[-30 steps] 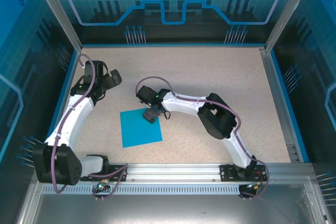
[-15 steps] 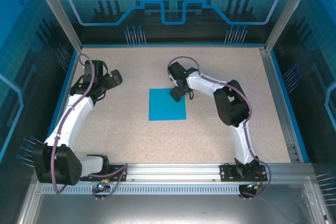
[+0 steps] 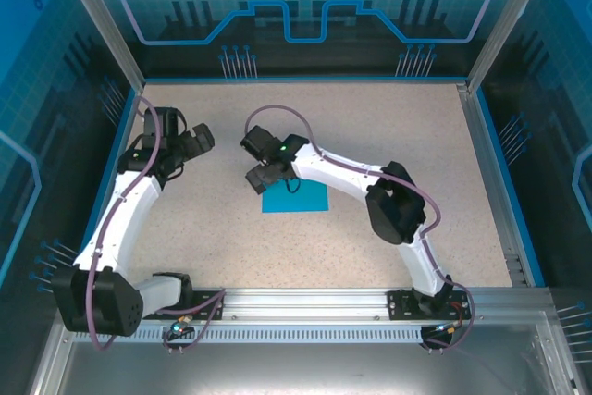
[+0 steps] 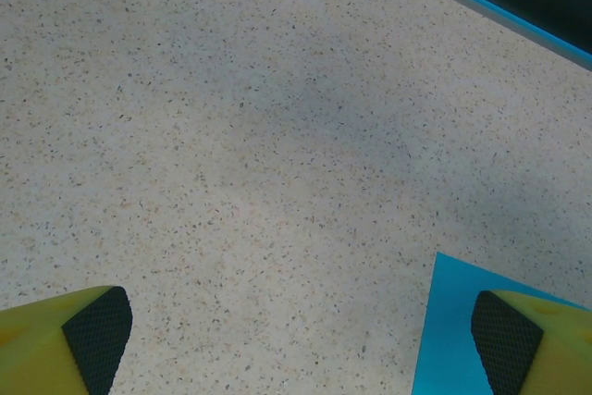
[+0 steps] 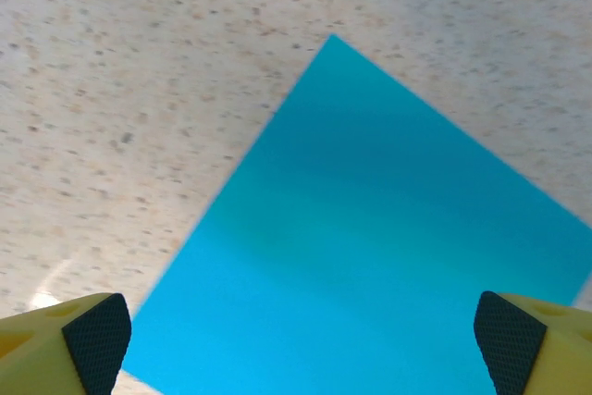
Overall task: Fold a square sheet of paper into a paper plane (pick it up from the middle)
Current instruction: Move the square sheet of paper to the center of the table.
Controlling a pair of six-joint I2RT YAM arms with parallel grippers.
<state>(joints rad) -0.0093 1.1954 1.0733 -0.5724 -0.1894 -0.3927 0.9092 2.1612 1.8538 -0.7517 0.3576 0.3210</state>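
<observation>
The square sheet of paper (image 3: 301,199) is bright blue and lies flat and uncreased on the speckled table, near the middle. My right gripper (image 3: 260,177) hovers at the sheet's upper left part, and the arm hides the sheet's far edge. In the right wrist view the sheet (image 5: 370,247) spreads under my open right gripper (image 5: 301,349), one corner pointing away. My left gripper (image 3: 197,141) stands open to the left of the sheet, over bare table. In the left wrist view a corner of the sheet (image 4: 453,330) shows beside the right fingertip (image 4: 504,339). A paper plane is out of view.
The speckled table (image 3: 398,127) has a raised blue rim (image 3: 305,80) and aluminium posts at the corners. A metal rail (image 3: 305,301) with both arm bases runs along the near edge. The blue rim (image 4: 481,2) also crosses the left wrist view's far corner.
The sheet went from lower left, tilted, to the middle, squared up. The right gripper swung right with it, then back left over its upper left part. The left arm shifted slightly.
</observation>
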